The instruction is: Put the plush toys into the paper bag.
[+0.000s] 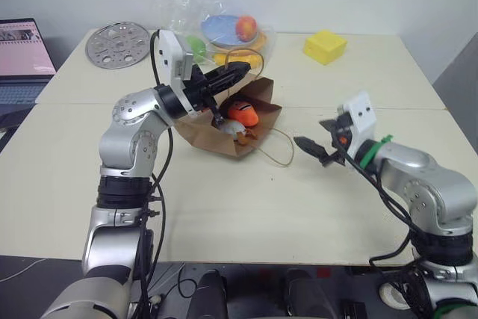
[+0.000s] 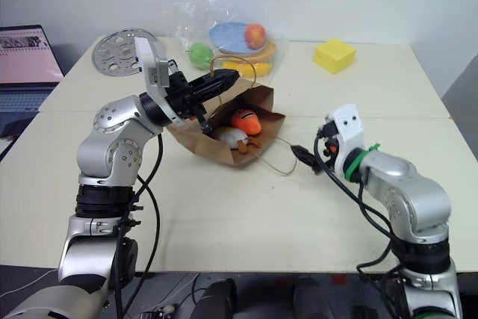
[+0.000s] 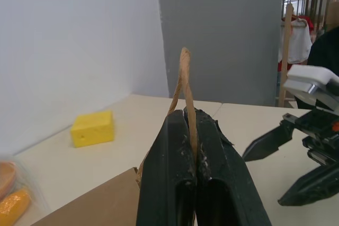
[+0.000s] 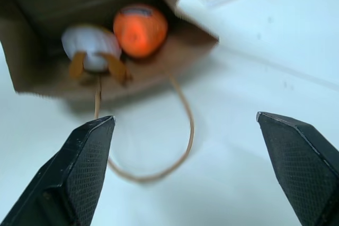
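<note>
The brown paper bag [image 1: 203,137] lies on its side mid-table, its mouth facing my right arm. My left gripper [image 1: 239,72] is shut on the bag's upper twine handle [image 3: 184,78] and holds that edge raised. Inside the mouth lie the plush toys: the orange one [image 1: 243,113] and the white one [image 4: 90,46] beside it. The bag's other handle loop [image 1: 280,153] trails on the table. To the right of the bag my right gripper [image 1: 312,137] is open and holds nothing, pointing at the mouth from a short way off.
Behind the paper bag is a clear plastic bag [image 1: 224,31] holding a blue plate and shiny fruit. A yellow block [image 1: 325,46] sits at the back right, a perforated metal disc [image 1: 118,44] at the back left, and a laptop [image 1: 22,57] at the far left.
</note>
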`<action>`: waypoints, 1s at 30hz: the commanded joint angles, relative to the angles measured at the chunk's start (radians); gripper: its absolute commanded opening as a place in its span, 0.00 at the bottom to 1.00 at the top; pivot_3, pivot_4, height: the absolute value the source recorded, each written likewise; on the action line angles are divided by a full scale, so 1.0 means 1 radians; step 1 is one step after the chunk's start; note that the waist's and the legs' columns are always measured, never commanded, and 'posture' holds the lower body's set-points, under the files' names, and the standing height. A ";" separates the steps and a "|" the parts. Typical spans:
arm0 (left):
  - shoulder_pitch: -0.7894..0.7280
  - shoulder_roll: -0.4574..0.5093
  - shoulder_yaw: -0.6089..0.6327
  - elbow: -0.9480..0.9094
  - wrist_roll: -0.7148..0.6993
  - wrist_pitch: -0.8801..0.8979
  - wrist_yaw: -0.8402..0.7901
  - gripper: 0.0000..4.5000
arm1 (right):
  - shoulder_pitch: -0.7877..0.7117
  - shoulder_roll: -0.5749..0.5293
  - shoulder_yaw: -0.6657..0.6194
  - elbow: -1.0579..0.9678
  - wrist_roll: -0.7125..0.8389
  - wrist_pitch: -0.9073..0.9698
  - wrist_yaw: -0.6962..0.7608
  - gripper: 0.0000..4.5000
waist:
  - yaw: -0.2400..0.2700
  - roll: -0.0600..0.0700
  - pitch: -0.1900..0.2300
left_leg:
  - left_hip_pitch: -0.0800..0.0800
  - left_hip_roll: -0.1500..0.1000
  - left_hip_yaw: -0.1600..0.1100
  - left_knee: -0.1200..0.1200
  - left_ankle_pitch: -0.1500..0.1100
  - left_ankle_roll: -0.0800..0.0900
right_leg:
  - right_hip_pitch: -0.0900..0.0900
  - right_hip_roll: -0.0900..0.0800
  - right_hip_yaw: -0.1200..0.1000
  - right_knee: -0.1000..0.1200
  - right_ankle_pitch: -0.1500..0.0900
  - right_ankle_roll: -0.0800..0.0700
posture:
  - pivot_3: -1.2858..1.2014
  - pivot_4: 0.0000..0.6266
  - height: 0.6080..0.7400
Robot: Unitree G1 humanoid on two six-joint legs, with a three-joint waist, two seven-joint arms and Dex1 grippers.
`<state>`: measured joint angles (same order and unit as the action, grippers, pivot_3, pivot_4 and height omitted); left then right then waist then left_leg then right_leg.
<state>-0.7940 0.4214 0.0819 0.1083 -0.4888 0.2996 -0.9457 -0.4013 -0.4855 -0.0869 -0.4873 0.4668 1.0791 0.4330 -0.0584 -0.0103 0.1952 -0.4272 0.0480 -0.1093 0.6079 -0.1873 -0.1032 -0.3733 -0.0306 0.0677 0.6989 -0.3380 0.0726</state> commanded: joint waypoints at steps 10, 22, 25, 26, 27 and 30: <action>-0.053 -0.011 0.040 -0.028 -0.074 0.042 0.033 0.00 | 0.028 0.303 -0.261 -0.046 0.229 0.297 -0.171 1.00 | 0.002 0.000 0.000 | 0.000 0.000 -0.001 0.000 0.000 0.000 | 0.001 0.000 -0.001 0.000 0.000 0.000 | 0.52 0.24 1.00; -0.017 -0.001 0.037 -0.067 -0.065 0.044 0.042 0.00 | 0.157 0.219 0.044 -0.069 0.033 -0.069 -0.180 1.00 | -0.002 -0.002 -0.001 | 0.001 0.001 -0.001 0.000 0.000 0.000 | 0.001 0.001 0.000 -0.001 0.000 0.000 | 0.52 0.24 1.00; -0.019 -0.001 0.037 -0.066 -0.063 0.044 0.044 0.00 | 0.132 0.241 0.031 -0.053 0.022 -0.068 -0.175 1.00 | 0.002 -0.002 -0.001 | 0.000 0.000 0.000 0.001 0.000 0.000 | 0.001 0.000 0.000 -0.001 0.000 0.000 | 0.52 0.24 1.00; -0.020 -0.001 0.037 -0.065 -0.063 0.044 0.045 0.00 | 0.124 0.251 0.020 -0.048 0.030 -0.060 -0.183 1.00 | 0.004 -0.002 -0.001 | 0.000 0.000 0.000 0.001 0.000 0.000 | 0.001 -0.001 0.000 -0.001 0.000 0.000 | 0.52 0.24 1.00; -0.021 -0.001 0.037 -0.065 -0.063 0.044 0.046 0.00 | 0.119 0.263 0.008 -0.045 0.041 -0.048 -0.192 1.00 | 0.006 -0.002 -0.001 | 0.000 0.000 0.000 0.001 0.000 0.000 | 0.001 -0.001 0.000 -0.001 0.000 0.000 | 0.52 0.24 1.00; -0.020 0.000 0.036 -0.065 -0.063 0.043 0.045 0.00 | 0.081 0.387 -0.112 -0.025 0.146 0.031 -0.272 1.00 | 0.006 -0.002 -0.001 | 0.001 0.000 -0.001 0.001 0.000 0.000 | 0.001 0.000 0.000 0.000 0.000 0.000 | 0.52 0.24 1.00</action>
<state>-0.8041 0.4134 0.1079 0.0811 -0.5479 0.3581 -0.9039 -0.2950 -0.1488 -0.1273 -0.5006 0.5356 1.0685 0.2080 -0.0519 -0.0121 0.1942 -0.4266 0.0482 -0.1103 0.6083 -0.1871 -0.1035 -0.3721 -0.0302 0.0672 0.6989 -0.3378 0.0728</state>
